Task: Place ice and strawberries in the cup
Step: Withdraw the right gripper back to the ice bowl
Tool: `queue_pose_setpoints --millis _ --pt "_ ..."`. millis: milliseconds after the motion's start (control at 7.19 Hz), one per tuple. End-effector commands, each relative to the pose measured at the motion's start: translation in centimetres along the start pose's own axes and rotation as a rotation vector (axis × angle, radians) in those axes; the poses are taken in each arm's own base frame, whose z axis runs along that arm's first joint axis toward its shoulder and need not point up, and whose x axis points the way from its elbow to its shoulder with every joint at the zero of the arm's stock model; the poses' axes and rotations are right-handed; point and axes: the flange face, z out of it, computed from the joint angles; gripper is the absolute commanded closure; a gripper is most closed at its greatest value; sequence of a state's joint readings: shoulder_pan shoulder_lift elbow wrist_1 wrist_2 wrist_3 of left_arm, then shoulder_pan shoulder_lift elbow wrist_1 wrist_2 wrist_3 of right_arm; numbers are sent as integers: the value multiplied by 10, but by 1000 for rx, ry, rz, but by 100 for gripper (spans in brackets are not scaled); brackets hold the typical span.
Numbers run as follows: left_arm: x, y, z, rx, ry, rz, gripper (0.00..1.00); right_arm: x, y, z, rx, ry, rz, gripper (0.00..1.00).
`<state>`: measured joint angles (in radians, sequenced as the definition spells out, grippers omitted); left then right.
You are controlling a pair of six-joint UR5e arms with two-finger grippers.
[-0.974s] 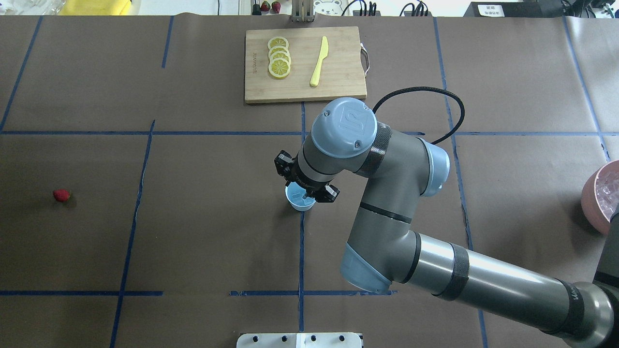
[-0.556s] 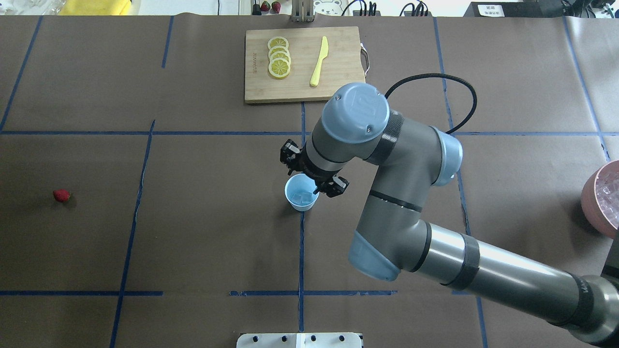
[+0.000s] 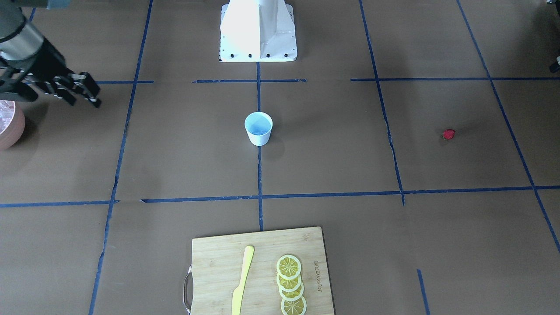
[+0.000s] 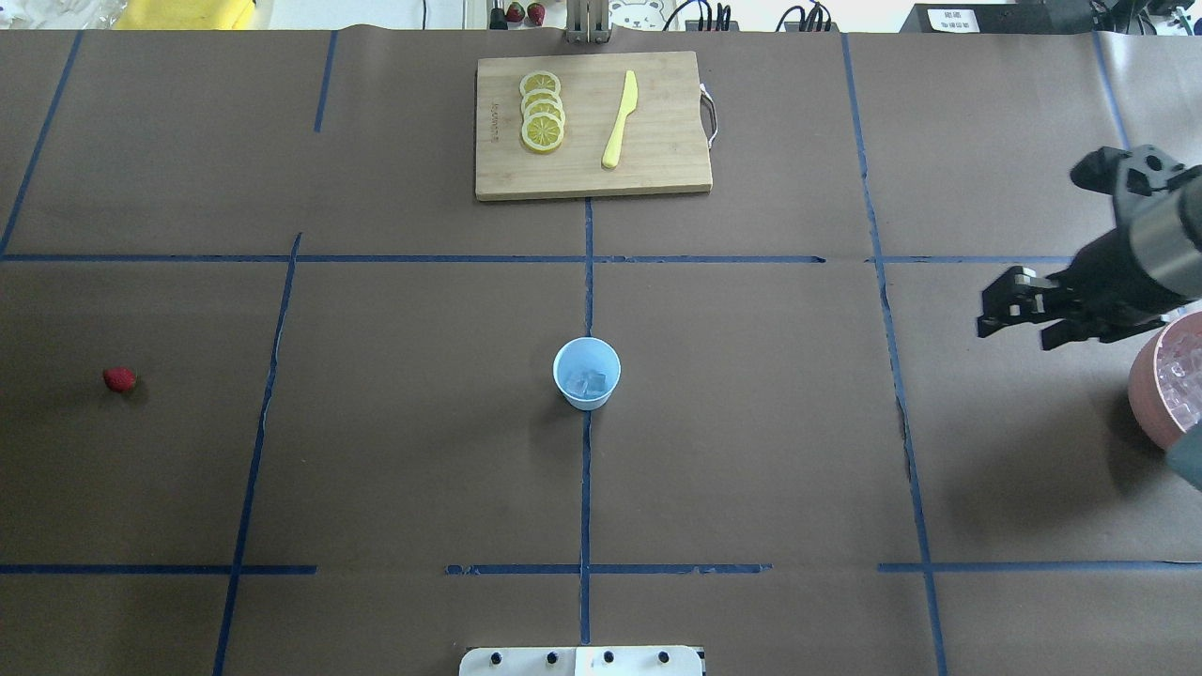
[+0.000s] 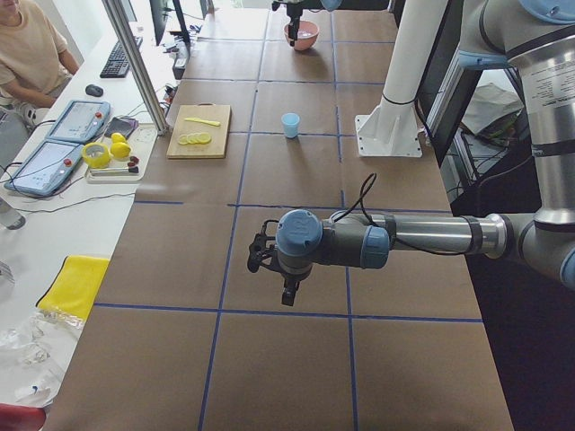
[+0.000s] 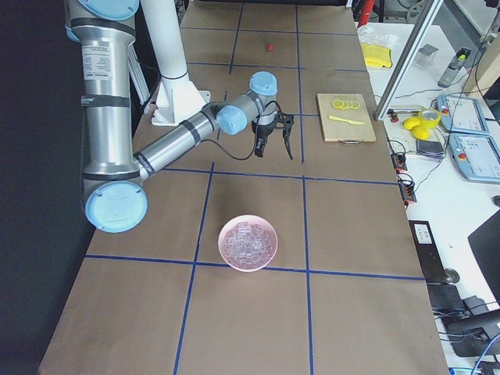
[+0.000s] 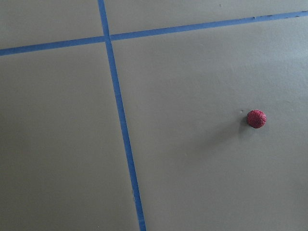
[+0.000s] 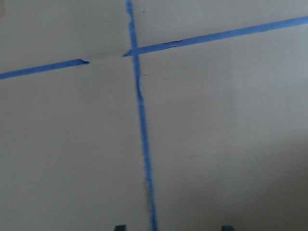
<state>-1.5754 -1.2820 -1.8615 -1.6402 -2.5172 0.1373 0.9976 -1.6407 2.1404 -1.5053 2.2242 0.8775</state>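
White and tapered, pale blue inside, the small cup (image 4: pixel 587 402) holds clear ice cubes (image 4: pixel 588 382), and more ice from the pink bowl seems next; the small dark-red strawberry (image 4: pixel 119 379) is well apart at the cup's nine o'clock. Right claw (image 4: pixel 1028 249) hangs spread and empty at three o'clock. The left claw (image 5: pixel 286 292) is spread wide; it would need to centre over the berry and pinch gently. Brown paper gridded with blue tape (image 4: pixel 585 469) covers the desk (image 4: pixel 394 469); a person (image 5: pixel 31 49) sits at a side bench (image 5: pixel 36 260).

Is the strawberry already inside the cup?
No, the strawberry lies on the table, far from the cup, which holds only ice.
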Motion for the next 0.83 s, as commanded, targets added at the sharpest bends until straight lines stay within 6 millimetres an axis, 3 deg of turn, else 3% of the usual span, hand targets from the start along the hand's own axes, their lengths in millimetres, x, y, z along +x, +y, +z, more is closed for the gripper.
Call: queue_pose_setpoints --millis 0,139,278,695 --pt "1 6 0 0 0 1 0 119 -5 1 -18 94 -206 25" --pt "1 7 0 0 0 0 0 159 -6 8 -37 122 -227 23" --pt "1 7 0 0 0 0 0 180 -10 19 -61 139 -219 22" --pt "2 7 0 -1 0 2 0 220 -19 50 -113 172 -153 22"
